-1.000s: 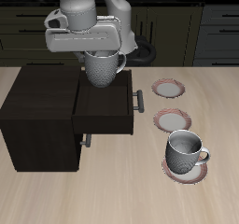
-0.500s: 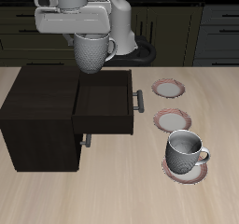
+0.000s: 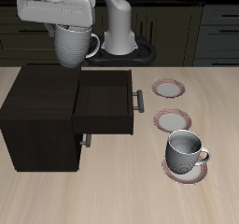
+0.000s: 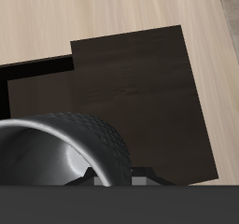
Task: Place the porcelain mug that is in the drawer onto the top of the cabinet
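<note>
The porcelain mug [image 3: 73,47] is pale grey, dimpled, with its handle toward the open drawer side. My gripper [image 3: 63,24] is shut on its rim and holds it in the air above the back edge of the cabinet top [image 3: 37,92]. The drawer [image 3: 105,105] stands pulled out and shows empty, its bar handle [image 3: 140,101] at the front. In the wrist view the mug's rim and dark inside [image 4: 65,153] fill the near part, with the cabinet top [image 4: 140,88] below it. My fingertips show at the bottom, on either side of the mug's wall.
A second grey mug [image 3: 185,151] stands on a plate near the table's front edge. Two empty plates [image 3: 172,120] [image 3: 169,88] lie behind it. The lower drawer's handle [image 3: 86,140] juts out. The robot's base [image 3: 121,41] is at the back.
My gripper has lifted the mug higher and carried it sideways from above the open drawer to above the cabinet top.
</note>
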